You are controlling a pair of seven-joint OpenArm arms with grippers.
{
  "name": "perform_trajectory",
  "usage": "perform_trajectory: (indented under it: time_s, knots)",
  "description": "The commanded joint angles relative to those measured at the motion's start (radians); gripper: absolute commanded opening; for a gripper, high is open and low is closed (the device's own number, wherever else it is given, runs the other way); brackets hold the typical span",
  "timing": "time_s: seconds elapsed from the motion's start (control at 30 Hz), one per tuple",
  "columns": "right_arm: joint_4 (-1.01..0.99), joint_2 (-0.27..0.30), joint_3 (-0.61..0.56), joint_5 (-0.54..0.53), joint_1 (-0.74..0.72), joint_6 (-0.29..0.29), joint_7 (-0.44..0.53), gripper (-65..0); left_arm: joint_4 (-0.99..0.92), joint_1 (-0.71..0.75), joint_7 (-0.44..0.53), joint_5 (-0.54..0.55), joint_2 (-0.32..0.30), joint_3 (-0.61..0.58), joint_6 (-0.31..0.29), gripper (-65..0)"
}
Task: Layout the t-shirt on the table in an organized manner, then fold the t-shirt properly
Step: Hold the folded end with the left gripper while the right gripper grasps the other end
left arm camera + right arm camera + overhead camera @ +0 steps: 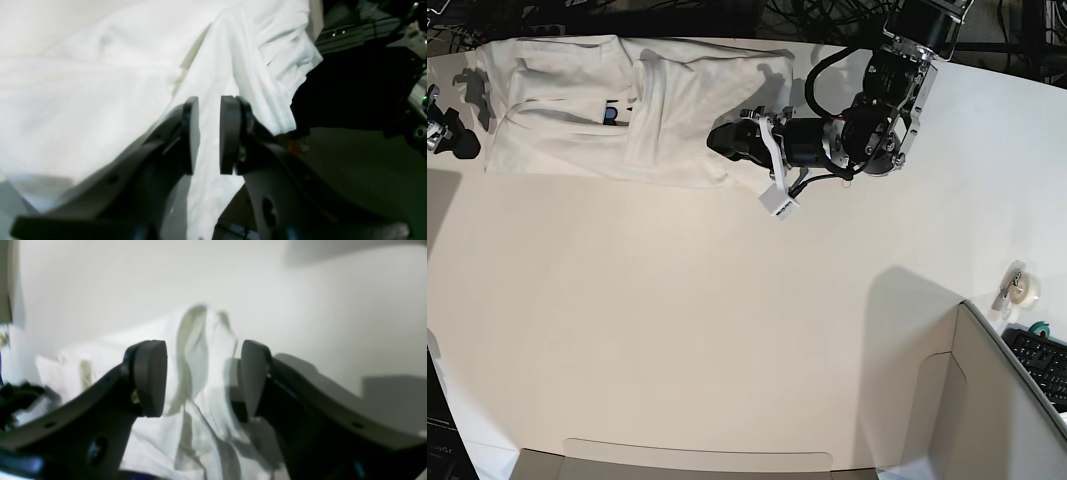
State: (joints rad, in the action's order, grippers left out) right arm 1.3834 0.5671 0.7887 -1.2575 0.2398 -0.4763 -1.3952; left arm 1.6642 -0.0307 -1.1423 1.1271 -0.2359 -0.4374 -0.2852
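The t-shirt (567, 100) lies stretched along the far edge of the table (727, 320), mostly plain white side up, with a fold down its middle and a bit of blue print (614, 112) showing. My left gripper (722, 140) is at its right end. In the left wrist view that gripper (210, 100) stands open by a narrow gap just over the white cloth (100, 83). My right gripper (465, 148) is at the shirt's left end. In the right wrist view it (203, 346) is wide open, with a raised ridge of cloth (200, 426) lying between and beyond its fingers.
Grey cardboard box walls stand at the front right (987, 400) and along the front edge (697, 462). A tape roll (1024, 288) and a keyboard (1042, 360) sit at the right. Dark frames and cables (367, 33) lie past the table's far edge.
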Motion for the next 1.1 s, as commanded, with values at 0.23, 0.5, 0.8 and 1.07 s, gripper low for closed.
perform_trajectory:
  time_s: [0.23, 0.5, 0.8, 1.07]
  knots:
    - [0.020, 0.027, -0.048, -0.023, 0.000, -0.023, -0.001, -29.7, 0.017, -0.016, 0.015, 0.020, 0.002, 0.005, -0.009, -53.5]
    - [0.057, 0.021, -0.045, -0.027, 0.042, -0.081, -0.001, -29.8, 0.004, -0.015, 0.017, 0.020, 0.002, 0.005, -0.009, -53.5]
    - [0.055, 0.021, -0.001, -0.020, 0.082, -0.222, -0.001, -25.6, 0.004, -0.010, 0.017, 0.020, 0.002, 0.005, -0.009, -53.5]
    - [0.057, 0.023, 0.007, 0.000, 0.111, -0.222, -0.001, -12.8, 0.004, -0.008, 0.017, 0.020, 0.002, 0.004, -0.009, -53.5]
